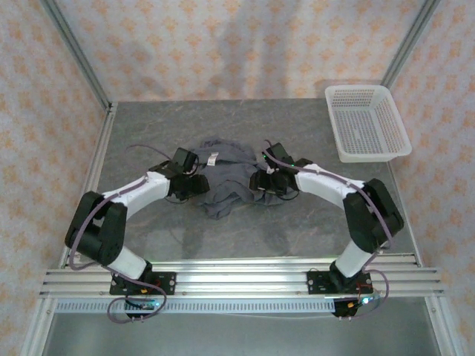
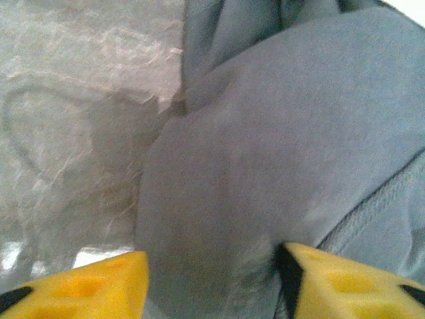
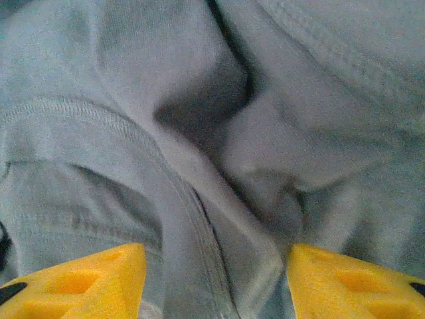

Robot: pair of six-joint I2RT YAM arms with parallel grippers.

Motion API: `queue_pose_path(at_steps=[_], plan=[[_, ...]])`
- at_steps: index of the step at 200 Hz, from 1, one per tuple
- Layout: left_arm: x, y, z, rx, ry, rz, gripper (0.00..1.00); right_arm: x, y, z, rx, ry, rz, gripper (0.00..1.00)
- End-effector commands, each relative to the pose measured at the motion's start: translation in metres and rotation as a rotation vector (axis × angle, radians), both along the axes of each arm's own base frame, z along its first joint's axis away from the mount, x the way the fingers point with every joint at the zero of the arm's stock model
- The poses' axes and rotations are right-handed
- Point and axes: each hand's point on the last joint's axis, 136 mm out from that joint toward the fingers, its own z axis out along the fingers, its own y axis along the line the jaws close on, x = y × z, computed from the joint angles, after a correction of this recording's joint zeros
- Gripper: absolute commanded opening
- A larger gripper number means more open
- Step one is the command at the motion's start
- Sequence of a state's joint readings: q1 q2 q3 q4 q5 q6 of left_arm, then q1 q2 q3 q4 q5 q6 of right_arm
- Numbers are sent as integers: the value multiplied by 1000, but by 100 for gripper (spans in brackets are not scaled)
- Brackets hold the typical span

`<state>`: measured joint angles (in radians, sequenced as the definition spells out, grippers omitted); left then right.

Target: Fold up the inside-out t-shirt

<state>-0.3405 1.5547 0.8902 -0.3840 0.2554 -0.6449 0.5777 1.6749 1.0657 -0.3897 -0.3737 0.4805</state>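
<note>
You have no fold in yet: the inside-out t-shirt (image 1: 223, 185) lies bunched in a heap at the middle of the counter (image 1: 312, 222), stitched hems showing, so by my judgement the flattening and every fold are left to do. Your left end effector (image 2: 212, 272) and right end effector (image 3: 216, 272) sit at either side of the heap, each with fingers part-way apart and cloth between them — whether either pinches it, I cannot tell. A small white label (image 1: 213, 157) shows on the heap's far part — its writing is too small to read.
</note>
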Motion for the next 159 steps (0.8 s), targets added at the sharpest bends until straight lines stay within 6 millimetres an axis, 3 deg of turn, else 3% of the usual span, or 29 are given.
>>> queue_pose_path(at_steps=[1,15,25,34,49,66,101,108,129,159], plan=[[18,-6,10,-31,-56,42,39,14,4,2,-14,-13,-50,45],[18,-6,10,-33,-61,44,22,16,2,5,-30,-24,-55,30],[18,-6,13,-32,-67,40,0,18,0,12,-31,-50,-60,15],[17,-5,19,-32,-77,37,0,21,-3,22,-35,-83,-67,1],[18,-3,44,-39,-138,29,0,25,-7,49,-24,-158,-72,0],[18,-1,107,-52,-271,0,0,25,-15,98,8,-275,-90,0],[-6,7,264,-64,-593,-106,0,7,-39,232,125,-608,-88,0],[-13,6,288,-72,-640,-135,0,-7,-44,263,176,-681,-69,0],[-39,3,346,-104,-770,-204,0,-49,-52,331,323,-840,6,0],[-81,7,422,-163,-981,-246,0,-108,-76,405,496,-1046,47,0]])
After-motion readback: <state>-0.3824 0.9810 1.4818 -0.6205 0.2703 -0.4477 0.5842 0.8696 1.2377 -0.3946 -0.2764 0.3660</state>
